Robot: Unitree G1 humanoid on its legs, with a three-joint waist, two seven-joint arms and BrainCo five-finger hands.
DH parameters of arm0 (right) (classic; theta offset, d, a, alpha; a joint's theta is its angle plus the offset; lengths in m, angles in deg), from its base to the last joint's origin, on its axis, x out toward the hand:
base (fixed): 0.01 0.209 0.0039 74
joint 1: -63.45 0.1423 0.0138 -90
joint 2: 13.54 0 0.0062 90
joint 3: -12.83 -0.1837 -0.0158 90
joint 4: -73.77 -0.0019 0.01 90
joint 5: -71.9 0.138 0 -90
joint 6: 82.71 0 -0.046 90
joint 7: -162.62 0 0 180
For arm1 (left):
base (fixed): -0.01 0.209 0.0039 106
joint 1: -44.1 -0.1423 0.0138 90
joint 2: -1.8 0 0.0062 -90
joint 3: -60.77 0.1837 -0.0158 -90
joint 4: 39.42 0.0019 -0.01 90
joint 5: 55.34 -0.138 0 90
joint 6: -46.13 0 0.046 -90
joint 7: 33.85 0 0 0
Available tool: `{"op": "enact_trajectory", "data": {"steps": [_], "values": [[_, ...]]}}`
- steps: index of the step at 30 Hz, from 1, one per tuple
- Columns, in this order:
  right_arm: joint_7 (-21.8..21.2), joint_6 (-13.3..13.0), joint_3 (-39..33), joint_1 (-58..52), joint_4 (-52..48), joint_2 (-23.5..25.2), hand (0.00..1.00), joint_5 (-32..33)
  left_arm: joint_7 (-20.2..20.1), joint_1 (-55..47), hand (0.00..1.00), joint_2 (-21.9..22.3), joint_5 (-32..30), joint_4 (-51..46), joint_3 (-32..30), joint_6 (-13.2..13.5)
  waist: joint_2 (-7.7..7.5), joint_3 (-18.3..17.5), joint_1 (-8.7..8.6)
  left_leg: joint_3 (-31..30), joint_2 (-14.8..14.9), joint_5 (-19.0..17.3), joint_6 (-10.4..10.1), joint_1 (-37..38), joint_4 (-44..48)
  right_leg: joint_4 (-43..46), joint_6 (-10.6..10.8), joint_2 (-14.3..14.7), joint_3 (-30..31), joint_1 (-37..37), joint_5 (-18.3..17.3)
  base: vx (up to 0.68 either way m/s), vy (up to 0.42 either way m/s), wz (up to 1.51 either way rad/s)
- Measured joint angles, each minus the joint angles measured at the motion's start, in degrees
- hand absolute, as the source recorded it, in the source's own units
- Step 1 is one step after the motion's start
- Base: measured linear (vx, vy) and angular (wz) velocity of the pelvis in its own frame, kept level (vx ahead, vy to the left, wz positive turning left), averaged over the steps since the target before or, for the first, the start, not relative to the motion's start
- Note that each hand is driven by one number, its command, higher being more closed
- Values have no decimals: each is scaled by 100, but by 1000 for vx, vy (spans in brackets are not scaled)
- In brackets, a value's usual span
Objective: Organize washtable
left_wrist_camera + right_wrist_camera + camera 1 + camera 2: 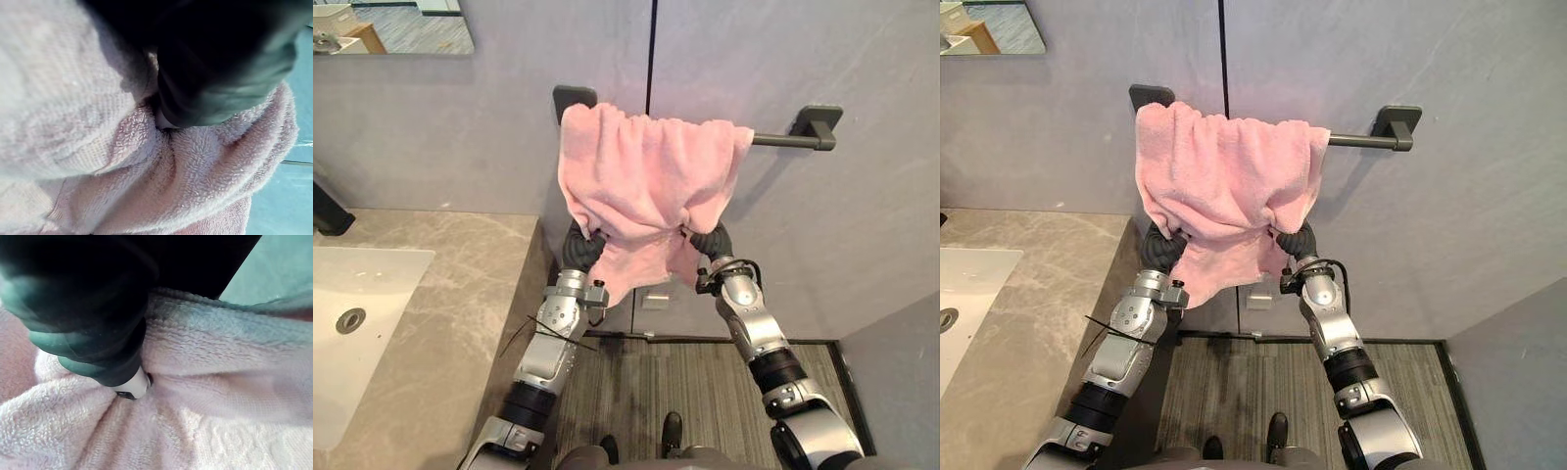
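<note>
A pink towel (646,176) hangs over the left part of a dark bar (788,139) fixed to the grey wall. Its lower edge is bunched into two gathers. My left hand (582,245) reaches up into the left gather, and its dark cover (220,73) presses against the towel's pile (195,171). My right hand (710,240) is buried in the right gather, where folds of cloth (220,382) radiate from the spot below its cover (88,308). The right end of the bar is bare.
A marble counter (440,294) with a white sink (352,323) lies at the left, a dark tap (328,211) behind it and a mirror (391,24) above. A striped floor mat (656,382) lies below the towel. A small plate (656,299) sits low on the wall.
</note>
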Motion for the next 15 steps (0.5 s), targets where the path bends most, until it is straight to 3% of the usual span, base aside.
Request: {"op": "enact_trajectory", "data": {"steps": [5, 15], "values": [[-2, -52, -96, -130, -111, 6, 100, 2, -6, 0, 100, 40, 0, 6, 2, -44, -1, 0, -112, 6, -4, 0, 1, 11, -10, 0, 1, -1, 6, 2, -1, 4, 26, -1], [-6, -56, -316, -358, -108, 113, 100, 128, -11, 0, 100, 262, 7, 183, 3, -163, -1, 0, -144, 71, -5, 0, 1, 55, -53, 0, 7, 4, 60, -3, -5, -2, 21, -3]]}}
